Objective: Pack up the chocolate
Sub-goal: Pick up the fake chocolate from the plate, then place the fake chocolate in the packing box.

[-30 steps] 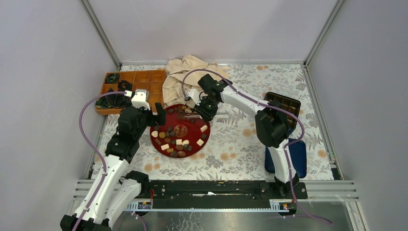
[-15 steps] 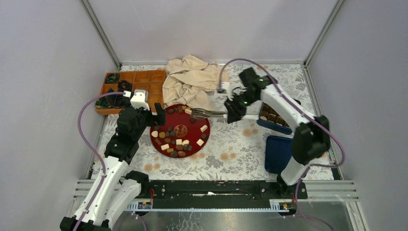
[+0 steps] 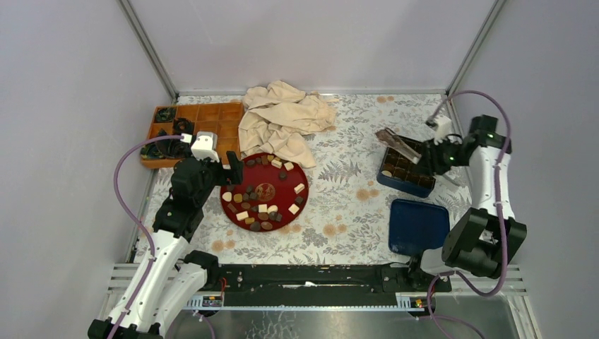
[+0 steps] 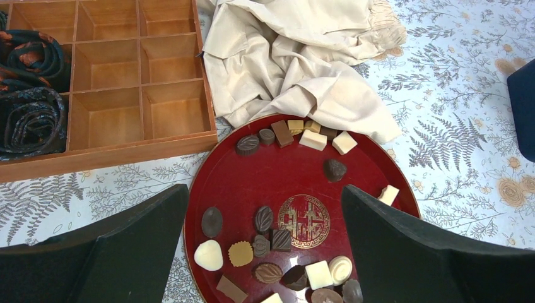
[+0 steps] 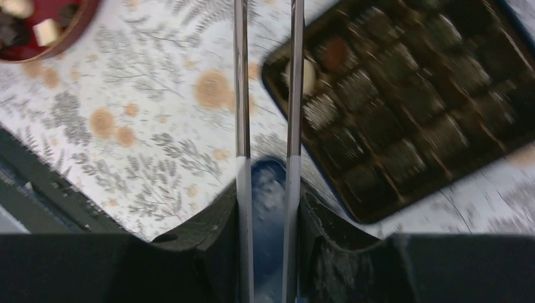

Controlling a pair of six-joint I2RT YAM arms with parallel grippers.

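Observation:
The chocolate (image 3: 258,210) lies as several dark, light brown and cream pieces (image 4: 277,240) on a round red plate (image 3: 282,185). My left gripper (image 3: 234,169) hangs wide open over that plate (image 4: 284,170), fingers apart on either side, nothing between them (image 4: 264,189). My right gripper (image 3: 434,152) is shut on metal tongs (image 3: 402,145), which reach out over the far corner of a dark compartment box (image 3: 406,169). In the right wrist view the tongs' arms (image 5: 240,95) run upward past the box (image 5: 404,107). Their tips are out of frame, so I cannot tell whether they carry a piece.
A blue lid (image 3: 418,226) lies flat near the right arm's base. A crumpled beige cloth (image 3: 282,116) overlaps the plate's far edge. A wooden divided tray (image 3: 205,116) with dark rolled fabric sits at the far left.
My right arm has swung from the red plate's far edge across to the right, carrying the tongs to above the compartment box. The left arm has stayed still.

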